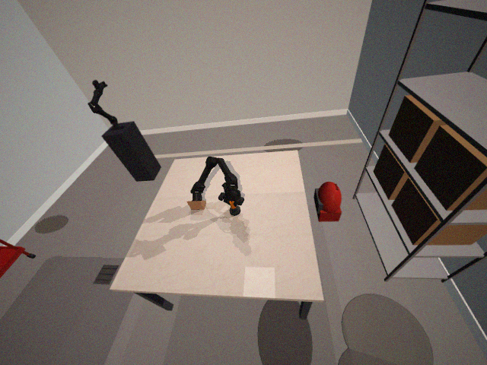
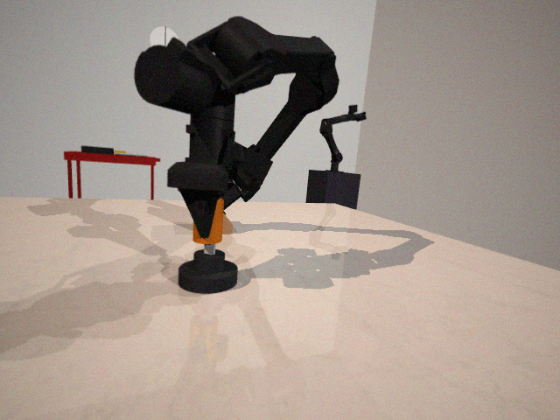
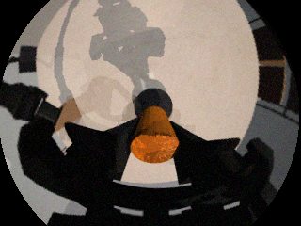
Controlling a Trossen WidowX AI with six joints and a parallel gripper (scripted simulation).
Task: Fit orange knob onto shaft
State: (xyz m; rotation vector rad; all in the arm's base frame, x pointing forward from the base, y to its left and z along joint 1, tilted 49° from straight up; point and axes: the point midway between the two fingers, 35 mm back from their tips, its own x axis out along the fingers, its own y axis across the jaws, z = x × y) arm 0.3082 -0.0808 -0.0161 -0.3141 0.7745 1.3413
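Note:
The orange knob [image 1: 232, 204] [image 2: 218, 227] [image 3: 154, 147] is upright, held in my gripper [image 2: 206, 231] [image 3: 153, 121], which is shut on it. The black round pedestal [image 1: 235, 211] [image 2: 207, 279] [image 3: 152, 96] stands on the table below it. The silver shaft [image 2: 209, 248] shows as a short stretch between the knob's underside and the pedestal's raised collar. The knob is roughly above the shaft in the exterior view. Its hole and both flat sides are hidden, so I cannot tell whether they line up or whether the shaft's tip is inside.
A tan wooden wedge [image 1: 196, 204] [image 2: 228, 227] [image 3: 70, 113] stands on the table [image 1: 204, 267] [image 2: 407, 339] near the arm's base. A pale square [image 1: 259, 280] lies near the table's front edge. A second arm on a dark plinth [image 1: 135, 153] [image 2: 333, 187] stands beyond the table.

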